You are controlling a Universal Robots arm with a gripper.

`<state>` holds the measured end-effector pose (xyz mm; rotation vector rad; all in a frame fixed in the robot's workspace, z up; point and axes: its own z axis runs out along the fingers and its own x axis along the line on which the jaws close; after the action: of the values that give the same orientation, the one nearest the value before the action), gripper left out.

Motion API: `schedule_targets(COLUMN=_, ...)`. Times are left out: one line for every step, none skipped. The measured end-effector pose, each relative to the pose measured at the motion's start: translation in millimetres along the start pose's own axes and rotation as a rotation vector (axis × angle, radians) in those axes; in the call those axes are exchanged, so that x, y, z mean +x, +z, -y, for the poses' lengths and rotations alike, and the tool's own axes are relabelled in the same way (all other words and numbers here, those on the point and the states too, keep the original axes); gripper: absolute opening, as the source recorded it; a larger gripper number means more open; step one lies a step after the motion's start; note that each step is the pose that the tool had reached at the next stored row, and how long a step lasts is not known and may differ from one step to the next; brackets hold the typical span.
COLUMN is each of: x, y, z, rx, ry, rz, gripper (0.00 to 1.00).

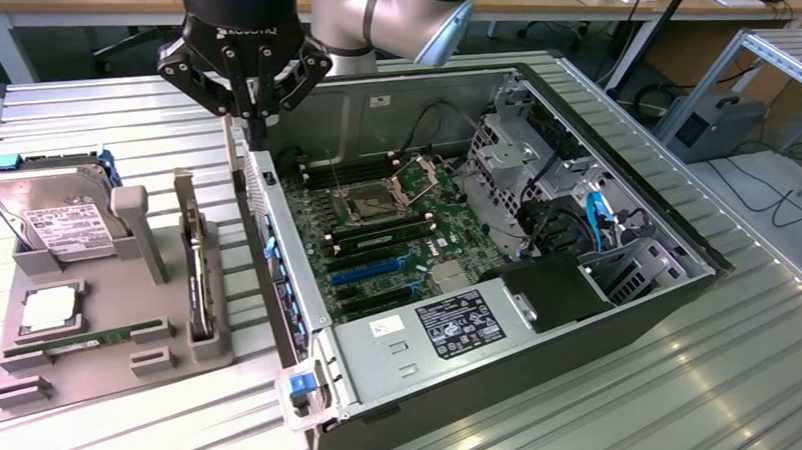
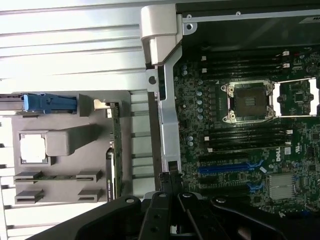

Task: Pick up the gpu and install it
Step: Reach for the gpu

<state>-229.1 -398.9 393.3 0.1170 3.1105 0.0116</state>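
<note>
The gpu (image 1: 200, 263) stands on its long edge in a slot of the grey holder (image 1: 103, 375) at the exterior view's left; I see its thin dark edge and the silver bracket at the far end. From the wrist it is a narrow strip (image 2: 116, 150). My gripper (image 1: 253, 130) hangs shut, with nothing between its fingers, over the far end of the open computer case's rear wall (image 1: 273, 241). That puts it beside the gpu, apart from it and higher. In the wrist view its closed tips (image 2: 170, 176) lie over that metal wall (image 2: 167, 115).
The open case (image 1: 612, 322) holds a motherboard with blue slots (image 1: 372, 274), an open CPU socket (image 2: 248, 101), a drive cage (image 1: 523, 159) and a power supply (image 1: 458, 322). The holder also carries a hard drive (image 1: 54, 223), a CPU (image 1: 51, 308) and a RAM stick (image 1: 90, 339).
</note>
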Motion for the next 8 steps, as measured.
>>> schedule_targets(x=0.6, y=0.0, z=0.0, rx=0.0001, ry=0.0, rz=0.0, gripper=0.11)
schedule_targets(x=1.1, y=0.0, z=0.1, rx=0.0001, ry=0.0, rz=0.0001, gripper=0.11)
schedule_targets(x=1.6, y=0.0, z=0.1, rx=0.0003, ry=0.0, rz=0.0, gripper=0.11)
schedule_targets(x=2.0, y=-0.1, z=0.1, rx=0.0005, ry=0.0, rz=0.0, gripper=0.11)
schedule_targets(x=2.5, y=-0.1, z=0.2, rx=0.0007, ry=0.0, rz=0.0, gripper=0.11)
schedule_targets(x=3.0, y=-0.1, z=0.2, rx=0.0008, ry=0.0, rz=0.0001, gripper=0.11)
schedule_targets(x=4.0, y=-0.1, z=0.3, rx=0.0011, ry=0.0, rz=0.0, gripper=0.11)
schedule_targets(x=4.7, y=-0.1, z=0.4, rx=0.0013, ry=0.0, rz=0.0001, gripper=0.11)
